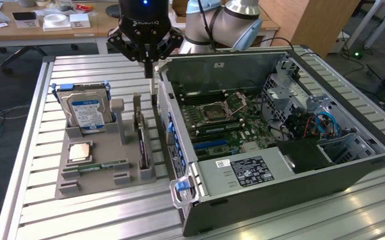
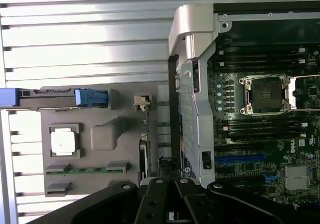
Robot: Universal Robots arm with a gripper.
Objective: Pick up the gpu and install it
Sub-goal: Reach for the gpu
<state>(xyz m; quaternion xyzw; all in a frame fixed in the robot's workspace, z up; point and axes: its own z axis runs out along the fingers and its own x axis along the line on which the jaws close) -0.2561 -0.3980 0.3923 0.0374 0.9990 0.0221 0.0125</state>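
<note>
grey plastic slots hold the gpu (image 1: 140, 142), which stands on its long edge, thin and dark, left of centre in the exterior view. it sits at the edge of the holder (image 1: 98, 185) nearest the open computer case (image 1: 272, 185), just beside the case's wall. above the card's far end, in the upper middle of the frame, hangs the claw (image 1: 150, 70), its fingers pressed together into one narrow point, gripping nothing and clear of the card. further to the exterior view's left the same holder carries an upright hard drive (image 1: 85, 112) with a blue-white label, a flat processor chip (image 1: 80, 151) and a slim memory stick (image 1: 105, 165). inside the case lies the green motherboard (image 1: 226, 120). everything rests on a ribbed metal tabletop (image 1: 78, 215).
</note>
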